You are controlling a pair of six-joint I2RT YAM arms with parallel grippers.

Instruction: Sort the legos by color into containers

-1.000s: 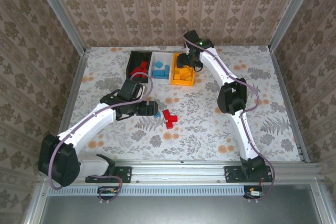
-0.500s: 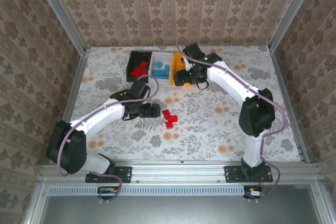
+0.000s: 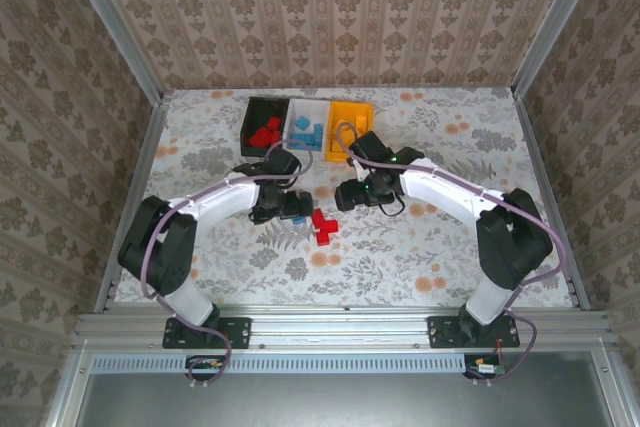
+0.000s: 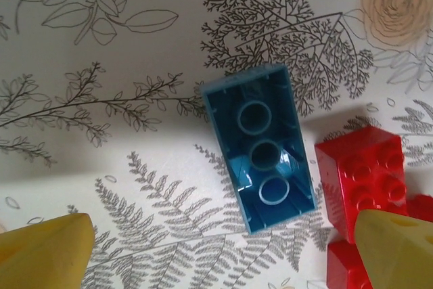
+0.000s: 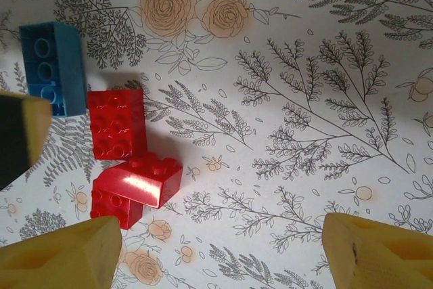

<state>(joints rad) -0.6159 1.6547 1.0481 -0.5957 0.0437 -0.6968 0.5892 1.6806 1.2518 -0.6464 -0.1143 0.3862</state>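
- The black bin [image 3: 249, 117] stands at the far side of the table [image 3: 450, 237], at the 9 o'clock end of a row of three touching bins. Red bricks [image 3: 265, 133] lie in it.
- The left gripper [image 3: 293, 208] hangs low over the table at about 5 o'clock from the black bin. Its yellow-tipped fingers [image 4: 47, 252] are spread wide with nothing between them.
- A blue brick [image 4: 260, 147] lies on the table with its hollow underside up, just ahead of that gap. Neither finger touches it.
- The white bin [image 3: 322, 109] sits in the middle of the row and holds blue bricks [image 3: 310, 133].
- The loose red bricks [image 3: 322, 226] are bunched on the table at 6 o'clock from the white bin, just beside the blue brick at its 3 o'clock. From the right wrist, one red piece [image 5: 116, 123] lies flat with its studs up, and the others touch it at its 6 o'clock.
- The right gripper [image 3: 343, 199] hovers at about 1 o'clock from the loose red bricks, jaws wide apart and gripping nothing.
- The orange bin [image 3: 360, 112] closes the row at 3 o'clock. I cannot make out its contents.
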